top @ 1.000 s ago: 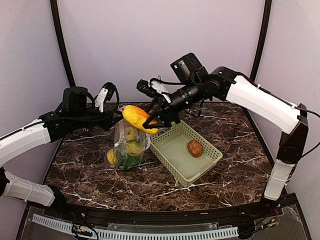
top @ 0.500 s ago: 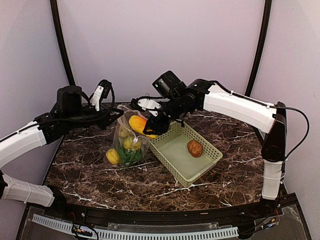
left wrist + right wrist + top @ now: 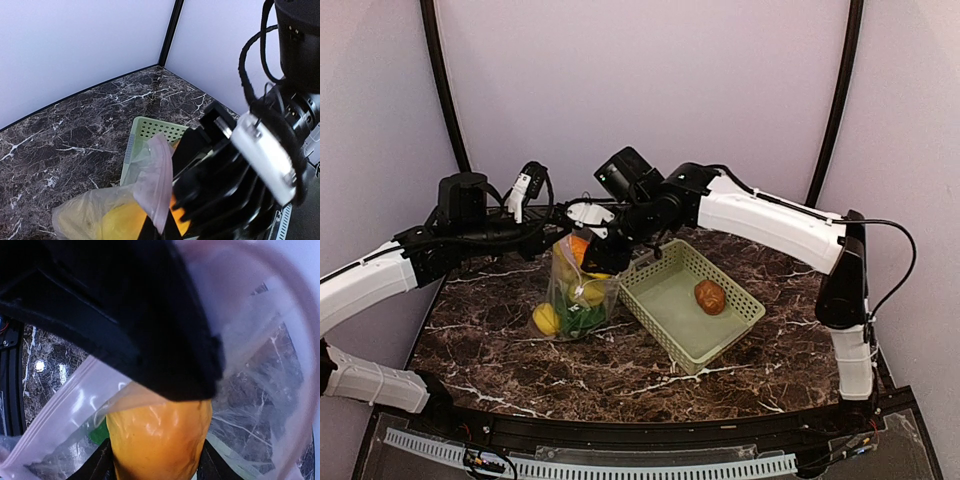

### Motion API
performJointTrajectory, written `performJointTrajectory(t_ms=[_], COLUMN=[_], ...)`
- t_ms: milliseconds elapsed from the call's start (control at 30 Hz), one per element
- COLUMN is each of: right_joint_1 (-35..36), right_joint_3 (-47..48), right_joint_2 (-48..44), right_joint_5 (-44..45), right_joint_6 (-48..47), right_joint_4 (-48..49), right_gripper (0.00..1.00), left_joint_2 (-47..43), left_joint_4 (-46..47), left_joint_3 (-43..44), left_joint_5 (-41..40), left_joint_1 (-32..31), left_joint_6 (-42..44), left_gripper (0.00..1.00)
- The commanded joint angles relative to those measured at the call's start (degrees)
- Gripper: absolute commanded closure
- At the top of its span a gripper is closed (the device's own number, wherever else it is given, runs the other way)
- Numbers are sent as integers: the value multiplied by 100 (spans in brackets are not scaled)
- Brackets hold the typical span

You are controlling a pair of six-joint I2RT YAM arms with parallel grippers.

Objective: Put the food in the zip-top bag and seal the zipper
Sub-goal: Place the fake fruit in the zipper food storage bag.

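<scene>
The zip-top bag (image 3: 582, 298) stands upright on the marble table, with a yellow lemon (image 3: 546, 318) and green pieces (image 3: 583, 321) inside. My left gripper (image 3: 558, 243) is shut on the bag's pinkish zipper (image 3: 161, 182) strip and holds the mouth up. My right gripper (image 3: 588, 258) is shut on the orange piece (image 3: 157, 440), which sits low in the bag's open mouth, the clear plastic (image 3: 260, 365) curving round it. In the left wrist view, the orange piece (image 3: 178, 218) shows just behind the strip. A brown potato (image 3: 710, 296) lies in the pale green basket (image 3: 665, 300).
The basket stands right beside the bag, on its right, tilted diagonally. The right arm (image 3: 770, 220) reaches across above the basket's far corner. Black frame posts (image 3: 445, 90) rise at both back corners, and the walls are plain.
My right gripper has moved left and down with the orange piece, from above the basket's edge into the bag's mouth. The left gripper has kept its hold almost without moving.
</scene>
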Motion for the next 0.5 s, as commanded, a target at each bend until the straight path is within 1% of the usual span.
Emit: performJointTrajectory(t_ms=[0,33,67,167,267,367,467], right_joint_1=[148,135,122,123,137,129,124], right_joint_3=[354,442,541,857,897,655,352], right_joint_2=[374,430,491,616,511,193,-249], right_joint_5=[443,539,576,678,654,463,45], right_joint_6=[-37,-36,-40,7,-34,-123,-438], right_joint_4=[88,124,149,222,228,175,46], right_gripper=[49,49,47,31,19,15,16], left_joint_2=[17,22,32,26,-74,-152,-149], left_joint_4=[265,273,271,263,242,181,111], left_joint_3=[-21,-16,-14,-1,-24,-39,4], left_joint_5=[175,198,208,194,-7,-347,-425], left_joint_1=[20,20,20,20,20,27,40], left_joint_6=[-33,-49,-47,-88,-82,-42,-19], left_gripper=[99,99,99,99,99,99,99])
